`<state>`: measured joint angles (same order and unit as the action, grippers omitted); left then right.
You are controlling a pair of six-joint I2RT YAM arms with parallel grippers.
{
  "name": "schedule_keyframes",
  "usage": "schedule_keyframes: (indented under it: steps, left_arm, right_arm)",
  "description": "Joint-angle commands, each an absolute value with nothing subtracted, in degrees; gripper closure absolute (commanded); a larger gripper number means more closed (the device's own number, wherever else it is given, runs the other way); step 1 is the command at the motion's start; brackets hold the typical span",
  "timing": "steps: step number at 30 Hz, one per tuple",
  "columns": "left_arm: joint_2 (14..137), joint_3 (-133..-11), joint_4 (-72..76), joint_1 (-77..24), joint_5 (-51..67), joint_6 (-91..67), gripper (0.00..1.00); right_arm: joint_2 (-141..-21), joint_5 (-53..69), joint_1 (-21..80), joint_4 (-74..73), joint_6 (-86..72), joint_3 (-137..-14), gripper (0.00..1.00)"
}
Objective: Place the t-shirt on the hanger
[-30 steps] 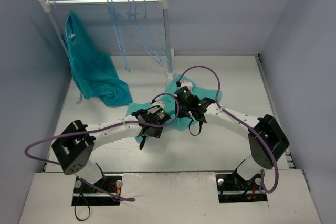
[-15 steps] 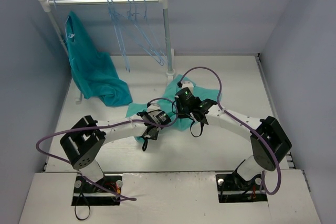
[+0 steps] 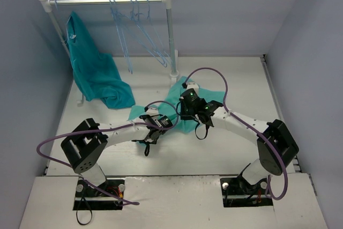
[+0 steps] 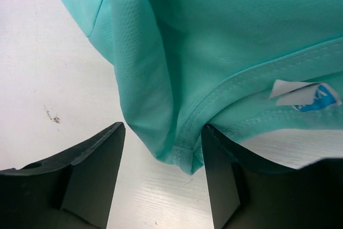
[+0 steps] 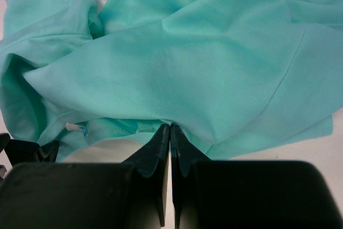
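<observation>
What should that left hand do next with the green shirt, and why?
Probably close the left hand on the t-shirt: its open fingers straddle the collar fold near the white tag, while the right hand seems shut on the t-shirt too.

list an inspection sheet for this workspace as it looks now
surface: white table, small dark speck by the left pincer
job's things: t-shirt crumpled on the table; hangers hanging on the rail
clutter: darker turquoise garment draped off the rail
grippers: left pincer open astride a t-shirt fold; right pincer shut at a t-shirt edge
cables: purple cables arching over the table
surroundings: grey-blue walls
</observation>
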<state>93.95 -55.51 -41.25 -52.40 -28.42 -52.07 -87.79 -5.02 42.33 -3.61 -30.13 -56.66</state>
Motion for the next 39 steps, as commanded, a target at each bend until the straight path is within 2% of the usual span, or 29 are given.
schedule_keyframes:
  steps: [1, 8, 11, 13, 15, 17, 22, 26, 31, 36, 39]
  left_arm:
    - [93.0, -56.3, -44.2, -52.3, -29.9, -55.0, 0.46]
    - [90.3, -53.7, -45.0, -49.6, -29.1, -57.6, 0.47]
    - [89.1, -52.6, -44.9, -49.0, -29.0, -58.0, 0.52]
    - [89.6, -53.1, -44.8, -49.0, -28.9, -57.7, 0.63]
    - [90.2, -53.5, -44.8, -49.0, -28.7, -57.1, 0.84]
    - [90.2, -53.8, -44.9, -48.8, -28.8, -56.6, 0.99]
    - [82.6, -56.2, -46.1, -45.0, -26.4, -49.4, 1.00]
    - [73.7, -63.1, -48.3, -38.8, -21.5, -40.3, 1.00]
    - [72.7, -83.1, -56.7, -35.7, -19.3, -28.8, 1.00]
    - [76.5, -106.6, -63.4, -35.5, -12.5, -24.2, 1.00]
    - [77.2, -110.5, -65.6, -35.3, -8.5, -24.7, 1.00]
  right_arm:
    - [-83.9, -4.9, 41.2, -1.4, -30.8, -57.5, 1.00]
    - [-83.2, -4.2, 40.0, -1.4, -30.5, -58.0, 1.00]
    - [-83.1, -4.0, 39.9, -1.3, -30.4, -58.0, 1.00]
    - [-83.1, -4.0, 39.9, -1.3, -30.4, -58.1, 1.00]
    - [-83.1, -4.1, 39.9, -1.4, -30.2, -58.1, 1.00]
    - [-82.9, -4.2, 39.9, -1.4, -30.1, -58.0, 1.00]
    - [-80.0, -5.3, 39.8, -1.6, -27.9, -56.2, 1.00]
    - [-77.1, -4.9, 39.6, -2.7, -25.1, -57.5, 1.00]
    - [-74.0, -5.1, 39.5, -6.7, -16.6, -66.4, 1.00]
    - [-73.2, -4.4, 39.5, -12.9, -10.9, -80.2, 1.00]
    - [-71.6, -2.1, 39.6, -14.0, -12.4, -82.4, 1.00]
